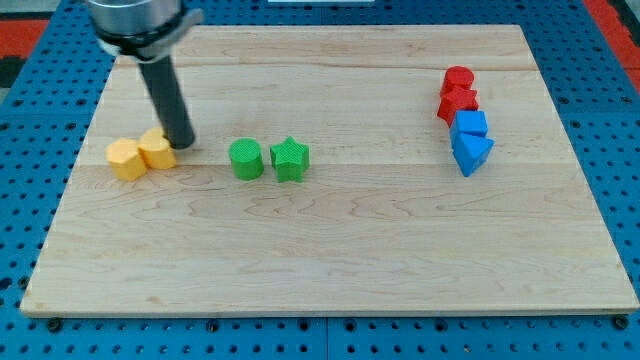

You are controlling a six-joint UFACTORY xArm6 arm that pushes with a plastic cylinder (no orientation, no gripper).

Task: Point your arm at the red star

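Note:
The red star (459, 104) lies at the view's right, just below a red round block (458, 79) and touching the blue block (469, 125) under it. My tip (182, 145) stands at the view's left, far from the red star, right beside two yellow blocks (157, 150) (125, 158) and touching or nearly touching the nearer one. The dark rod rises from the tip toward the view's top left.
A blue triangular block (472, 152) ends the column at the right. A green round block (245, 158) and a green star (290, 158) sit side by side left of centre. The wooden board (330, 270) lies on a blue perforated table.

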